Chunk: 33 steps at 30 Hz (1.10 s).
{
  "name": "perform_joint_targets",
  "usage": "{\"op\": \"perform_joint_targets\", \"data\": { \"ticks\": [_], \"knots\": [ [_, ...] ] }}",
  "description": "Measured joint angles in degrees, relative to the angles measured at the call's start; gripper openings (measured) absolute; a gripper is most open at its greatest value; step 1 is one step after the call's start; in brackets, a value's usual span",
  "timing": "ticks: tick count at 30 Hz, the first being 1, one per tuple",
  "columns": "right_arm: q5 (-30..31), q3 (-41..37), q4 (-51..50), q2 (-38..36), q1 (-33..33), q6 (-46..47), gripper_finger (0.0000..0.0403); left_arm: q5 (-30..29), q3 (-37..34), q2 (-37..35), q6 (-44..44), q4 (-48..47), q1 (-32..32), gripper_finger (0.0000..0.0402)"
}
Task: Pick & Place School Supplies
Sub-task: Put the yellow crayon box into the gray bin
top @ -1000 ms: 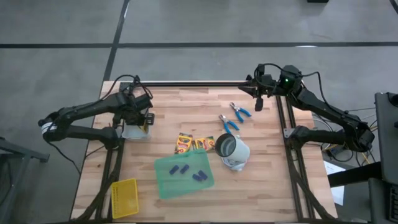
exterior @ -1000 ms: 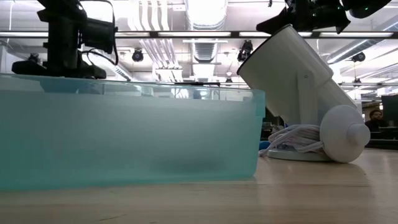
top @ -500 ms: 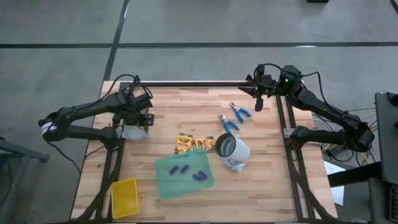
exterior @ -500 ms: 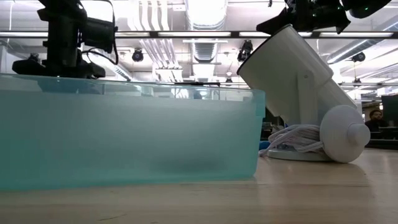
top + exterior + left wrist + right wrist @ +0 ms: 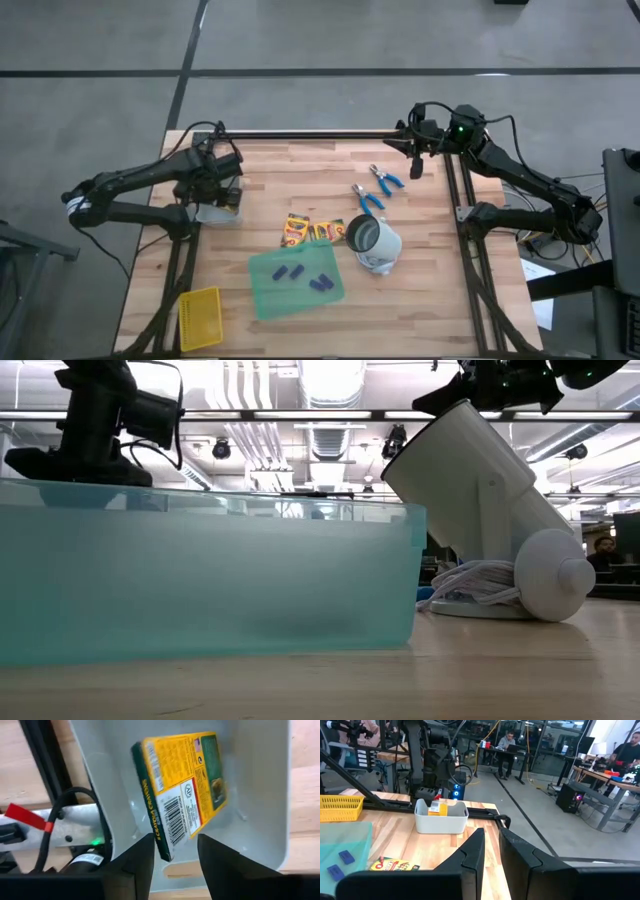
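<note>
My left pincer (image 5: 175, 857) hangs directly above the white bin (image 5: 260, 795) at the left side of the table (image 5: 300, 170); its fingers stand apart and hold nothing; one crayon box (image 5: 180, 790) lies tilted inside the bin just beyond the fingertips, its long axis running roughly along the line of my reach, its lower end between the two fingers. I judge this box already placed. The remaining crayon boxes (image 5: 312, 231) lie near the table's middle, toward the right from my left pincer, beside the green bin holding the purple-blue pieces (image 5: 320, 284); the blue-handled tools (image 5: 375, 190) lie nearer my right pincer (image 5: 487, 857), which waits at the far right corner, fingers slightly apart, empty.
</note>
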Motion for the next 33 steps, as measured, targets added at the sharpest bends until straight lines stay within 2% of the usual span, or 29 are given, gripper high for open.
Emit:
{"op": "perform_joint_targets", "data": {
  "ticks": [13,19,29,33],
  "knots": [
    [0.0,0.0,-0.1,0.0,0.0,-0.1,0.0057,0.0,0.5,0.0,0.0,-1.3,0.0,0.0154],
    [0.0,0.0,-0.3,0.0,0.0,-0.2,0.0057,0.6,0.5,0.0,-1.0,3.2,0.0,0.0154],
    [0.0,0.0,-0.3,0.0,0.0,-0.2,0.0057,2.1,6.4,0.0,8.9,12.5,0.0,0.0154],
    [0.0,0.0,-0.3,0.0,0.0,-0.2,0.0057,2.3,9.5,0.0,17.0,19.1,0.0,0.0154]
  ]
}}
